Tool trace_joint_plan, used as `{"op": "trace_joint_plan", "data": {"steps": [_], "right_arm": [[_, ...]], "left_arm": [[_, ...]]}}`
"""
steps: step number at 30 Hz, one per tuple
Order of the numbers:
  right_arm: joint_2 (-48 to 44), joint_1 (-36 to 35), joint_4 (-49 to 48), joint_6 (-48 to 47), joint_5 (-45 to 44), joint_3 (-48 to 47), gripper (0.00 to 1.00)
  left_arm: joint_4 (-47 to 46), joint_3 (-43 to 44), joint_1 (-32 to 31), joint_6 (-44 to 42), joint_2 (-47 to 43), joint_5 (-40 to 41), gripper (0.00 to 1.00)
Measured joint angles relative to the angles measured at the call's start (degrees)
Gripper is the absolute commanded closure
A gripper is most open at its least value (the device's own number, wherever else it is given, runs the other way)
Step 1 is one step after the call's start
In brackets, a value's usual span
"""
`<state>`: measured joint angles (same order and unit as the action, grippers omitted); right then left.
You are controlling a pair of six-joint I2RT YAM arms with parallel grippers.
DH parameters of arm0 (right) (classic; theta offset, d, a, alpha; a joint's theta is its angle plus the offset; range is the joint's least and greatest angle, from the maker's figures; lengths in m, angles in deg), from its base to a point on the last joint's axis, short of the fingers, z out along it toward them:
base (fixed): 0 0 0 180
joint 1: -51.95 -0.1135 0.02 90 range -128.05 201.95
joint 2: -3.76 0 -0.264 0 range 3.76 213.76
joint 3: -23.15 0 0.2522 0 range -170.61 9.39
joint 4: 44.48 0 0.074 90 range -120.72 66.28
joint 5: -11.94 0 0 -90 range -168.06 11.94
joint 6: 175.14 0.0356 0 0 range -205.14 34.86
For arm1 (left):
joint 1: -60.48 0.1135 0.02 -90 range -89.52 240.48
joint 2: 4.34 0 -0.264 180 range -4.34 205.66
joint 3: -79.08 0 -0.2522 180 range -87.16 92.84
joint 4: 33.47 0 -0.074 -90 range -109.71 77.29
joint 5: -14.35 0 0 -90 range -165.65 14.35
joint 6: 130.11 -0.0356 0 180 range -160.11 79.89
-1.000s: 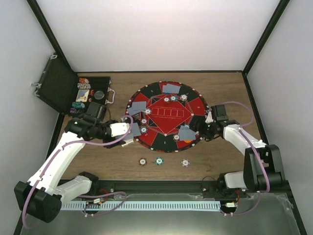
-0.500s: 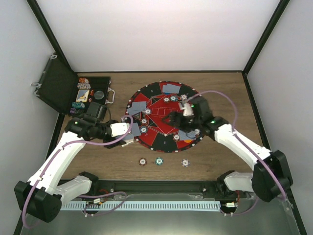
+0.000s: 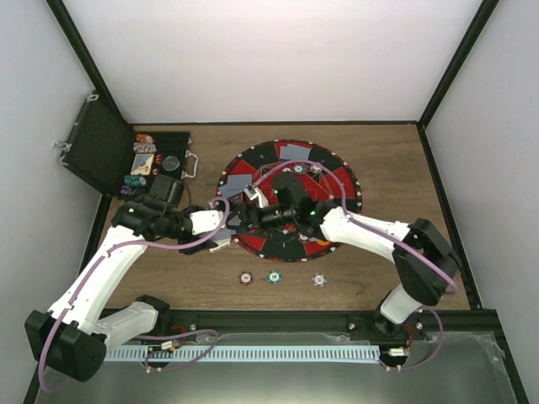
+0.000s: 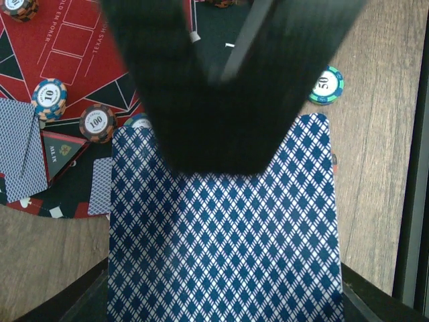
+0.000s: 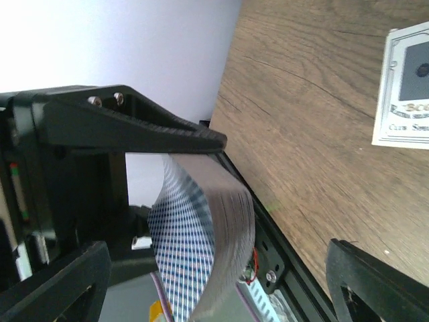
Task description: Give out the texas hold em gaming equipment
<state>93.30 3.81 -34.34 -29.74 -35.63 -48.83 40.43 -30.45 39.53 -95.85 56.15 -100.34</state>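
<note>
My left gripper [image 3: 221, 225] is shut on a deck of blue-diamond-backed playing cards [image 4: 224, 228] at the left rim of the round red and black poker mat [image 3: 341, 181]. My right gripper [image 3: 245, 216] has reached across the mat to it. In the right wrist view that gripper [image 5: 214, 282] is open, with one finger [image 5: 57, 282] on either side of the bowed deck [image 5: 201, 255]. Dealt cards [image 3: 295, 152] and striped chips [image 4: 50, 98] lie on the mat. Three chips [image 3: 274, 276] sit on the wood in front of it.
A black hinged case [image 3: 164, 160] lies open at the back left with chips inside. A teal 50 chip [image 4: 326, 84] lies on the wood near the deck. A white-bordered printed card or box [image 5: 405, 87] lies on the table. The right arm's purple cable loops over the mat.
The right arm swung from the mat's right edge across to the left, its jaws opening on the way, and now flanks the deck. The left arm and deck stayed put.
</note>
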Motion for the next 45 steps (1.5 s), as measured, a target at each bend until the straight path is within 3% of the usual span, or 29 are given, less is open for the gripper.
{"op": "trace_joint_plan", "data": {"steps": [15,32,45], "right_arm": [[11.7,-1.6,-7.7,4.9,4.5,-5.6,0.2],[10.7,-0.1,-10.6,4.0,6.5,-1.5,0.33],[5.7,1.9,-11.1,4.5,6.6,2.3,0.63]], "left_arm": [[0.1,0.2,0.0,0.0,-0.2,0.1,0.94],[1.1,0.2,-0.1,0.0,-0.2,0.6,0.95],[1.1,0.2,-0.2,-0.1,-0.3,0.4,0.95]]}}
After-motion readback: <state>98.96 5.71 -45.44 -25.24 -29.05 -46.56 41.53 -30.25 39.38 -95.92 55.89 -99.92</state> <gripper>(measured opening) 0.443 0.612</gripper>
